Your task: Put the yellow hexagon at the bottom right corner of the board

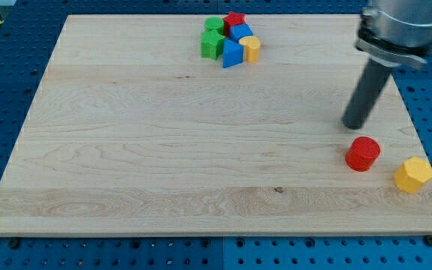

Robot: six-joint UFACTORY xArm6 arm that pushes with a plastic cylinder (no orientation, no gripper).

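The yellow hexagon (413, 175) lies near the board's right edge, toward the view's bottom right. A red cylinder (363, 154) sits just to its left and slightly higher. My tip (352, 124) rests on the board just above the red cylinder and a little to its left, apart from it, and up and to the left of the yellow hexagon. The rod rises up and to the right toward the arm's grey body.
A tight cluster sits at the view's top centre: a green cylinder (214, 25), a green block (211, 46), a red star (235, 20), two blue blocks (232, 54), (241, 32) and a yellow block (251, 49). The wooden board (163, 150) lies on a blue perforated table.
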